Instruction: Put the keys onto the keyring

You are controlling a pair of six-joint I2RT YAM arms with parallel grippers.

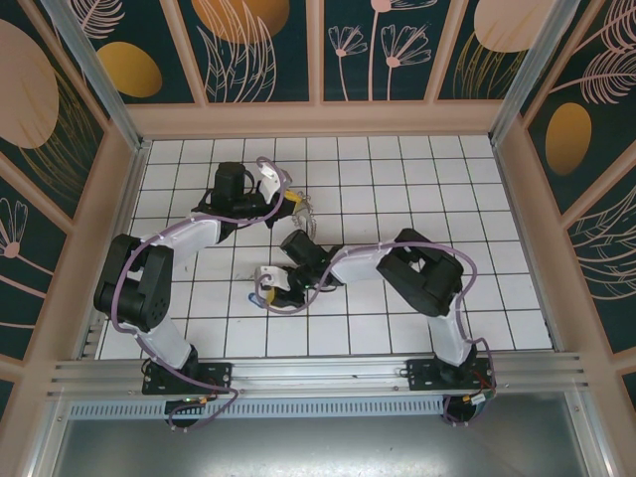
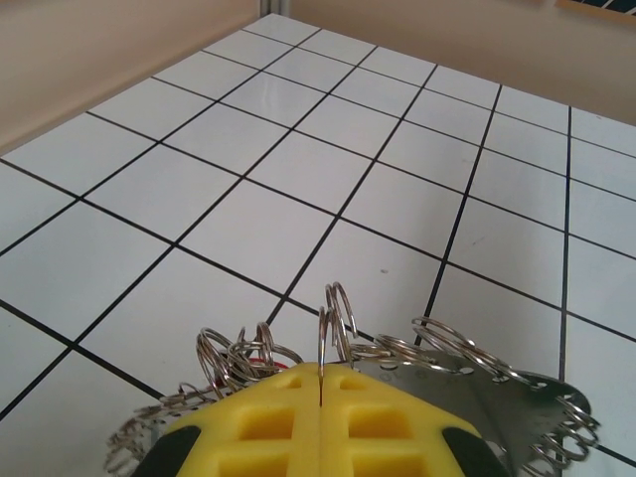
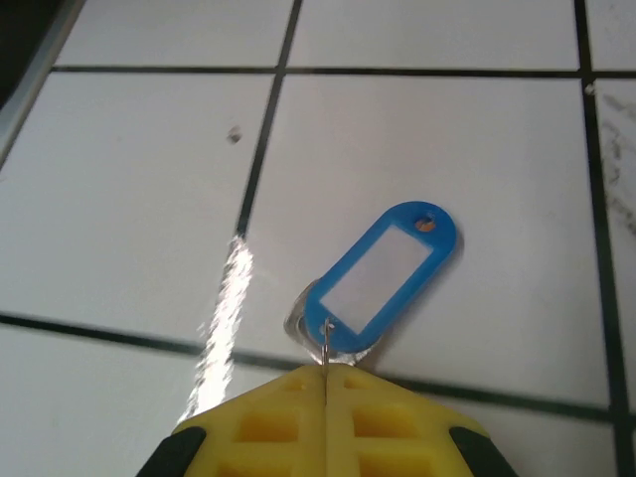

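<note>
My left gripper (image 2: 321, 383) is shut on one thin steel ring of the keyring (image 2: 497, 402), a grey metal loop hung with several small split rings. It hangs well above the tiles. A red key head (image 2: 260, 350) peeks out behind those rings. From above, the left gripper (image 1: 291, 202) holds the keyring (image 1: 306, 211) at mid-table. My right gripper (image 3: 326, 370) is shut on the small ring of a blue oval key tag (image 3: 383, 273), which lies flat on a white tile. From above, the right gripper (image 1: 262, 295) is low and to the left of its arm.
The floor is white tile with dark grout (image 1: 397, 189). Beige walls (image 1: 318, 117) close in the back and both sides. An aluminium rail (image 1: 318, 373) runs along the near edge. The two arms' elbows (image 1: 427, 273) are at the left and right.
</note>
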